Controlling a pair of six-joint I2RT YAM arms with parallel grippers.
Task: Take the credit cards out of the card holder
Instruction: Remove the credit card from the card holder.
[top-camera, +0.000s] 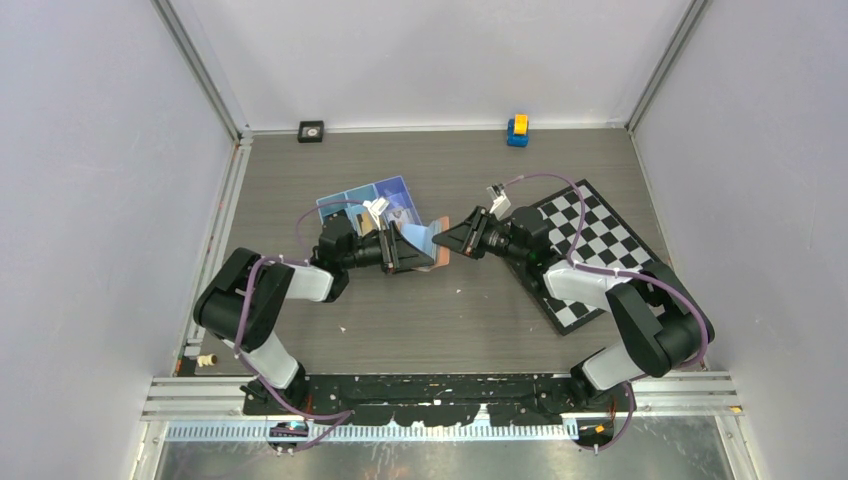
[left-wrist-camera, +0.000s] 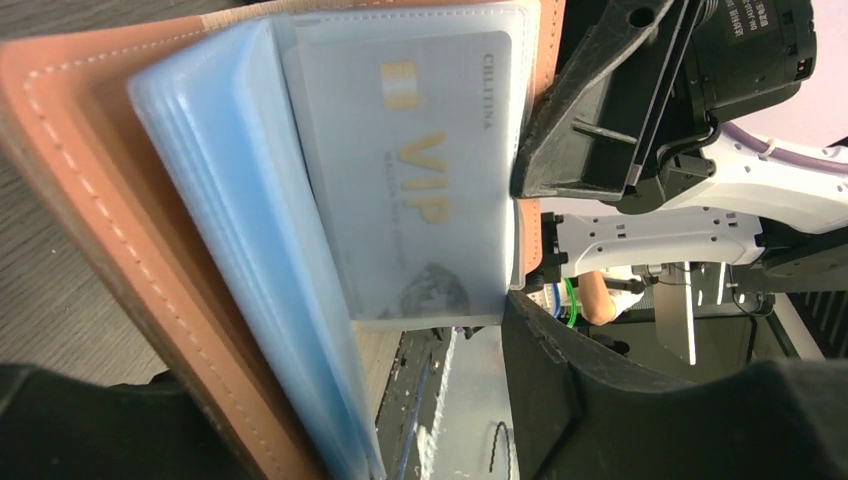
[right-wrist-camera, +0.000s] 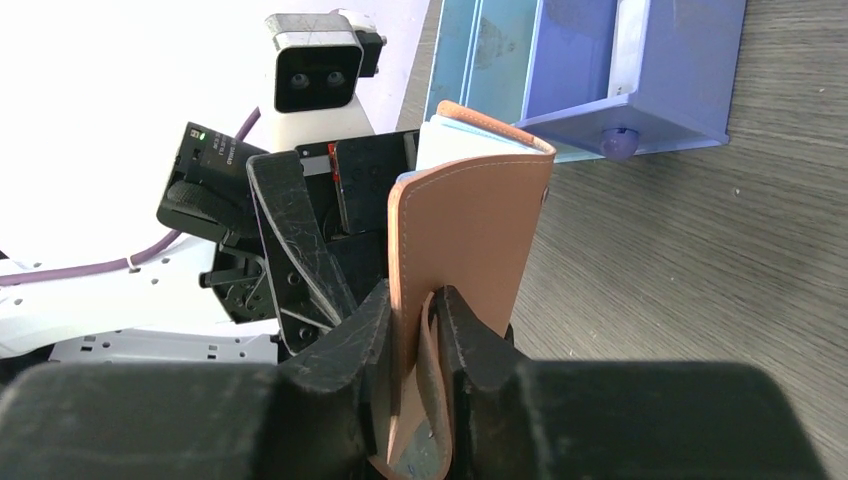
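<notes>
Tan stitched card holder stands open, bluish clear sleeves fanned, pale VIP credit card showing; right gripper pinches its cover, left gripper grip unclear.

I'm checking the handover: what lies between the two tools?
The open card holder: the right tool pinches its leather flap, the left tool is on its other side. The top view shows this.

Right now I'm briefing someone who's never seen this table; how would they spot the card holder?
Start at the checkered board on the right, then find the blue tray left of it. Between them, pinched by the right gripper, is the card holder: the only tan leather item, opened on pale blue sleeves.
</notes>
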